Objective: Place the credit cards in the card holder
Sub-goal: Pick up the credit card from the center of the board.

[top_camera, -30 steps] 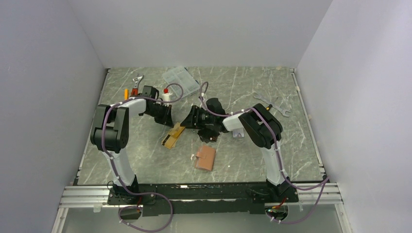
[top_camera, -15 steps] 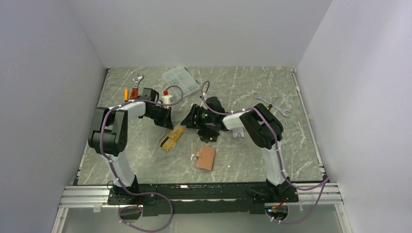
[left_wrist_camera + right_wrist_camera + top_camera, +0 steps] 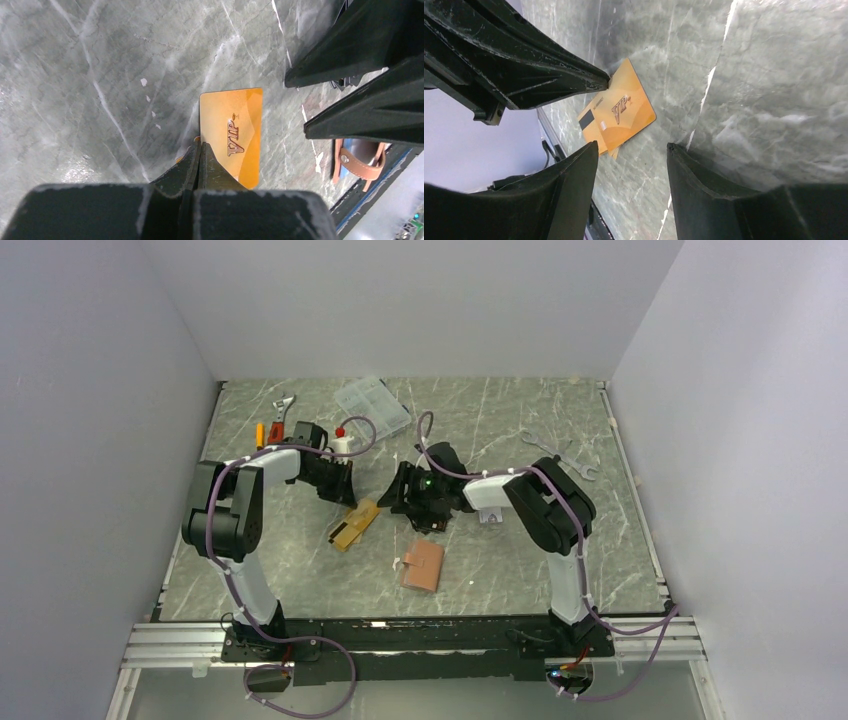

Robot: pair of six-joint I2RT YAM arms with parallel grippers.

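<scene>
Three orange-gold credit cards (image 3: 352, 525) lie overlapped on the table. The top one reads VIP (image 3: 235, 135), and the one with a dark stripe (image 3: 589, 122) lies under it. No silver-grey card shows. My left gripper (image 3: 338, 485) is shut, and its tip (image 3: 200, 146) rests at the near edge of the VIP card (image 3: 621, 110). My right gripper (image 3: 631, 155) is open and empty, low over bare table just right of the cards (image 3: 400, 490). The pink card holder (image 3: 422, 565) lies closed nearer the bases; it also shows in the left wrist view (image 3: 360, 160).
A black flat piece (image 3: 432, 523) lies under the right wrist. At the back are a clear compartment box (image 3: 372, 405), a white bottle with a red cap (image 3: 343, 435), an orange tool (image 3: 260, 432) and a wrench (image 3: 283, 405). More wrenches (image 3: 560, 455) lie at the right.
The cards have slid slightly left and toward the bases. My right gripper has drawn back a little to the right. My left gripper stays shut at the cards' edge.
</scene>
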